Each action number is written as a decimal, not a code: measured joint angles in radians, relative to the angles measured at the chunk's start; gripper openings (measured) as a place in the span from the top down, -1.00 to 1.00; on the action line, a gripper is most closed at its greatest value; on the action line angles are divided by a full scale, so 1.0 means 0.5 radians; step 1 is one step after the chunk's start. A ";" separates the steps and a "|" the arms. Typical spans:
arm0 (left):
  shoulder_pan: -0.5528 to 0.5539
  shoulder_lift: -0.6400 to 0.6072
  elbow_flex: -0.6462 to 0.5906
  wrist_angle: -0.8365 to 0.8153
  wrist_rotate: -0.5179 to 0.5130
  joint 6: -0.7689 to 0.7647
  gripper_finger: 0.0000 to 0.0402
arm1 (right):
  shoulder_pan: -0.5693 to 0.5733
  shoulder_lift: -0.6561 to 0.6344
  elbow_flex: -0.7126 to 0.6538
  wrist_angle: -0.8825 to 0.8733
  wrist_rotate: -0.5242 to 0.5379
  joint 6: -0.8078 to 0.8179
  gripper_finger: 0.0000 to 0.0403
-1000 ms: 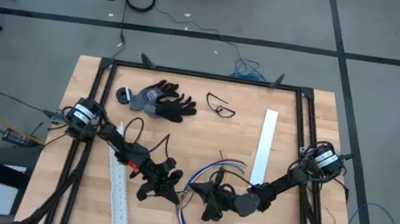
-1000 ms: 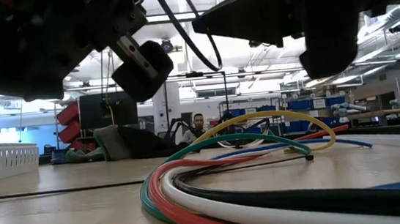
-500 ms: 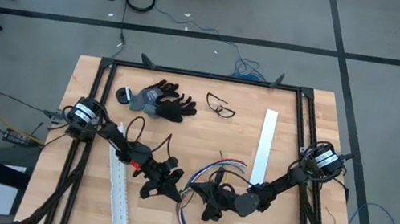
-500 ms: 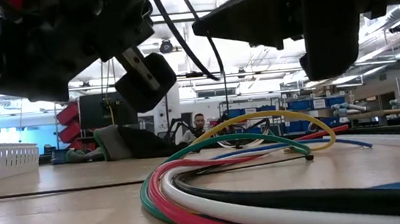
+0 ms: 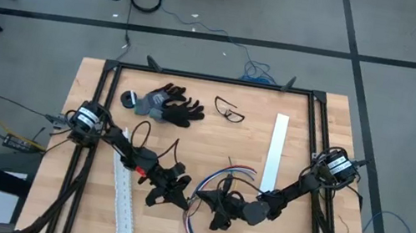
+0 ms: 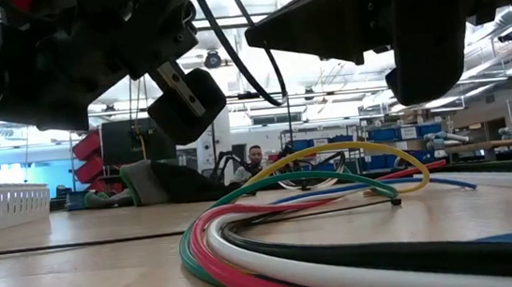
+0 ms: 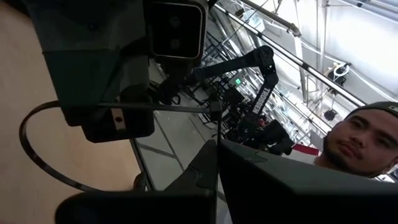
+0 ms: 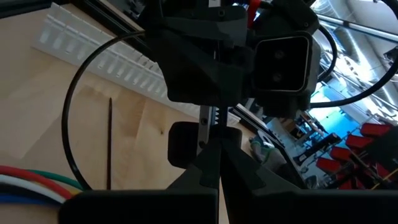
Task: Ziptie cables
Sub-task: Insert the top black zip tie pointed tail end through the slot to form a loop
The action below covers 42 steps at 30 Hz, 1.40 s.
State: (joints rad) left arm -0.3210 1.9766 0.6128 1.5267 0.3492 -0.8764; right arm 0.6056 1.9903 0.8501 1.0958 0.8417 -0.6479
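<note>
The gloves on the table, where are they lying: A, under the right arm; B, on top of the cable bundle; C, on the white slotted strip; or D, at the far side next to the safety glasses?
D: in the high view the dark gloves lie at the table's far side, just left of the safety glasses, away from the cables.
</note>
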 joint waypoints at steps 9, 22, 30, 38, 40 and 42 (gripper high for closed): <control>0.001 0.000 0.000 0.000 -0.002 0.002 1.00 | -0.002 0.000 0.000 0.002 0.000 -0.001 1.00; 0.001 0.000 0.000 0.000 -0.030 0.008 1.00 | -0.001 0.000 0.000 0.002 0.001 -0.002 1.00; 0.001 0.000 0.000 0.002 0.006 0.115 1.00 | -0.001 0.000 0.000 0.002 0.001 -0.002 1.00; 0.016 0.000 0.000 0.057 0.005 0.149 1.00 | -0.004 0.000 0.000 0.068 0.130 -0.085 0.97; 0.015 -0.001 0.000 0.068 0.004 0.166 1.00 | -0.006 0.000 0.000 0.127 0.252 -0.203 0.92; 0.014 -0.001 0.000 0.068 0.002 0.167 1.00 | -0.006 0.000 0.000 0.202 0.375 -0.366 0.87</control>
State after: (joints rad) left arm -0.3138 1.9762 0.6128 1.5608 0.3501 -0.7929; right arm 0.6025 1.9903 0.8501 1.1970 1.0294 -0.8307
